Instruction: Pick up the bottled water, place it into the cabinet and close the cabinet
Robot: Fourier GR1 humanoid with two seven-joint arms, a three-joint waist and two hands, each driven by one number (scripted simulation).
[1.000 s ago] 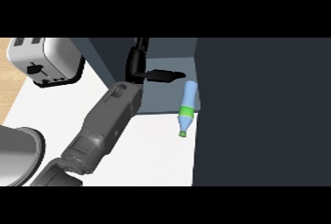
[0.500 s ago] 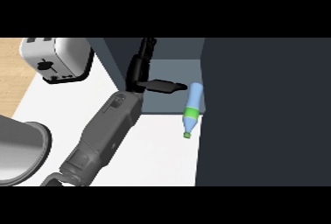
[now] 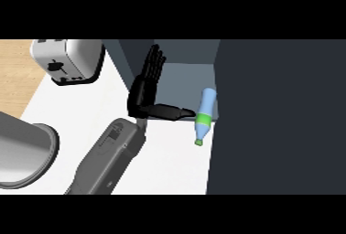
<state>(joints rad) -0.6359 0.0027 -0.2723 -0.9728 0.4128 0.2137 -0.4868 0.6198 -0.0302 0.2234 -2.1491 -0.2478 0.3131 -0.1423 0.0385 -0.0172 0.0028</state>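
A white counter top (image 3: 169,155) ran under the one arm in view, with a strip of pale wooden floor (image 3: 17,68) well off to the hand's left. The black hand (image 3: 145,93) at the end of a grey forearm (image 3: 108,157) was open, its fingers straight and pressed together, pointing away, and its thumb stuck out to the right; which of the robot's hands it was could not be told. Just right of the thumb tip lay the light-blue plastic water bottle with a green band and cap (image 3: 205,114), on its side, its upper end inside the open grey-blue cabinet compartment (image 3: 186,82) and its cap end over the counter. Beside the bottle, further right, stood the dark cabinet door (image 3: 277,119). A silver toaster (image 3: 66,61) sat to the hand's left, and a grey round metal pot (image 3: 24,153) lay left of the forearm.
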